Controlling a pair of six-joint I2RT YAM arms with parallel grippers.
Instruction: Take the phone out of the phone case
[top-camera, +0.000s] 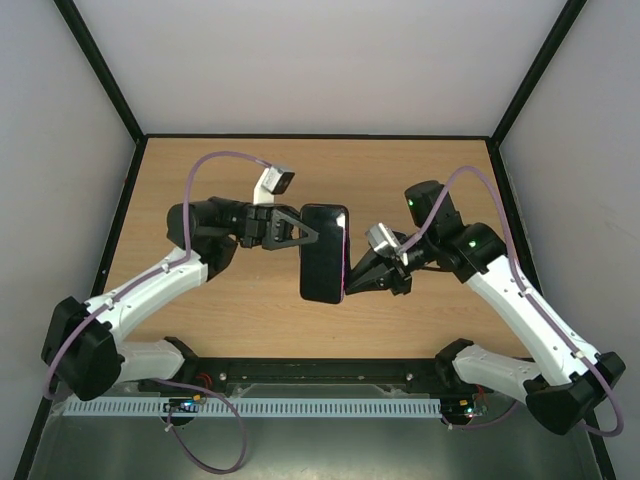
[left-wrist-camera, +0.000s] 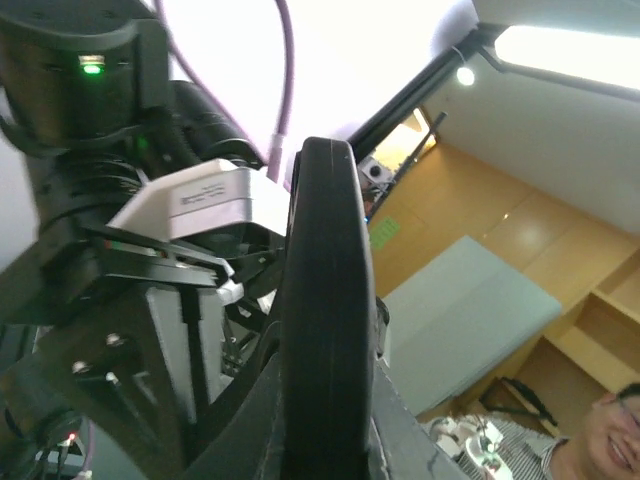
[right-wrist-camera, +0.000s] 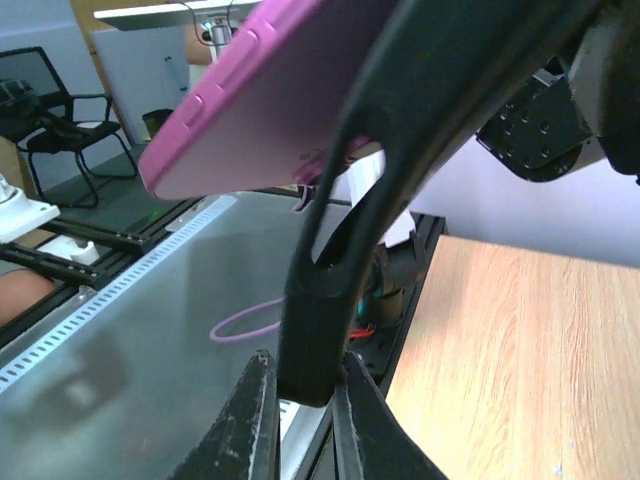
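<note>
A pink phone (top-camera: 322, 250) in a black case hangs in the air above the wooden table, between both grippers. My left gripper (top-camera: 303, 236) is shut on its left edge. In the left wrist view the phone (left-wrist-camera: 325, 300) stands edge-on between the fingers of my left gripper (left-wrist-camera: 325, 440). My right gripper (top-camera: 352, 283) is at the lower right edge. In the right wrist view my right gripper (right-wrist-camera: 300, 390) is shut on the slotted edge of the black case, pulled away from the pink phone (right-wrist-camera: 260, 100).
The wooden table (top-camera: 250, 320) lies below, bounded by grey walls and a black frame. A black rail (top-camera: 320, 375) and a slotted metal strip (top-camera: 300, 408) run along the near edge. The right arm (left-wrist-camera: 90, 150) fills the left of the left wrist view.
</note>
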